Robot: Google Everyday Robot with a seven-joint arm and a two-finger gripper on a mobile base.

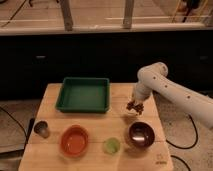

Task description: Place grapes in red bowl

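Wooden table (50, 96), dark cabinets behind, windows above. Gripper (134, 101) over table's right part, pointing down, low over wood. Claw clamped tight on grapes (132, 106), small dark bunch sitting right at its tip. Maroon bowl (140, 134) just in front of claw, camera side. Green cup (111, 145) front-left of claw. Red bowl (74, 140) farther left still, well apart from claw. Green tray (83, 93) straight left of claw, metal cup (41, 129) way off left.
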